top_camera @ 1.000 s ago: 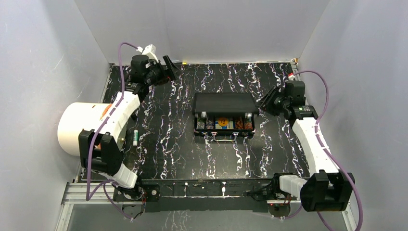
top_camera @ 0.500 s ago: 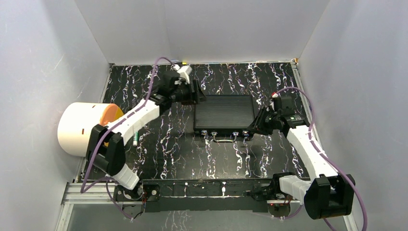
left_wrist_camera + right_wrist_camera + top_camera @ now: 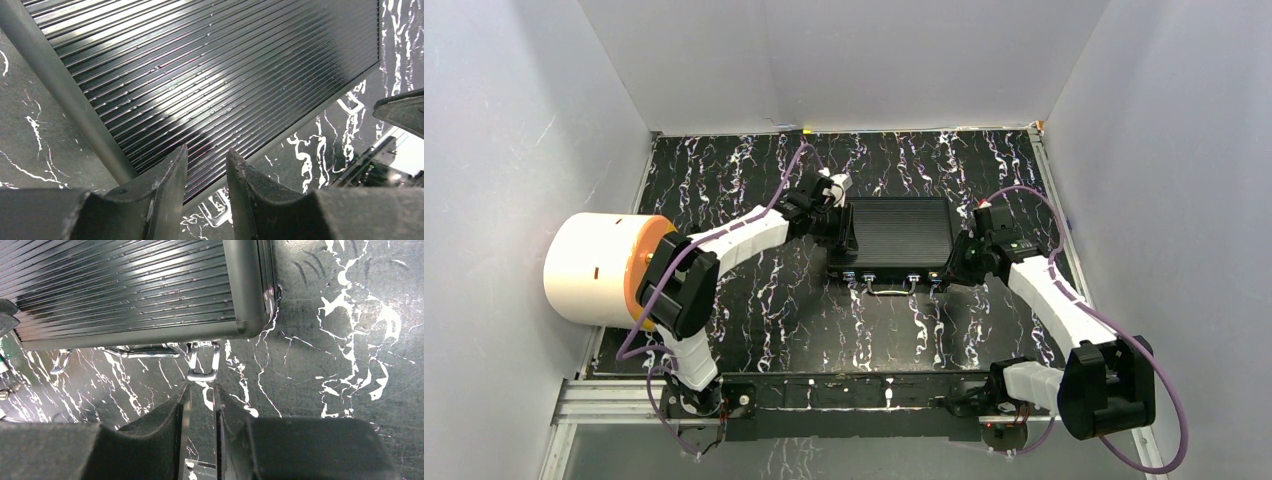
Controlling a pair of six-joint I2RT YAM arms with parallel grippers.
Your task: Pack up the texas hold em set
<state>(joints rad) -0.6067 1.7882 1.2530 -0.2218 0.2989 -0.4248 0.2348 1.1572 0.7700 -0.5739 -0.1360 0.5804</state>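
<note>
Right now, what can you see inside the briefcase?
Nothing inside shows: the briefcase is closed. Only its ribbed black lid and the silver latches along its front edge are visible; whatever it holds is covered.

Briefcase [image 3: 892,228]: black, rectangular, lid down and shut, lying flat on the marbled table [image 3: 754,320] slightly right of centre, about midway between near and far edges. Long sides run left to right.

Lid [image 3: 200,75]: fine parallel ribs running lengthwise, smooth rounded border and corners, glossy under the light.

Near wall: four small silver fittings in a row, with a carry handle [image 3: 885,289] lying out on the table at the middle. Close up, the silver latch [image 3: 202,362] by the near right corner has its wire loop pointing outward over the table.

Contents hidden by the lid.
</note>
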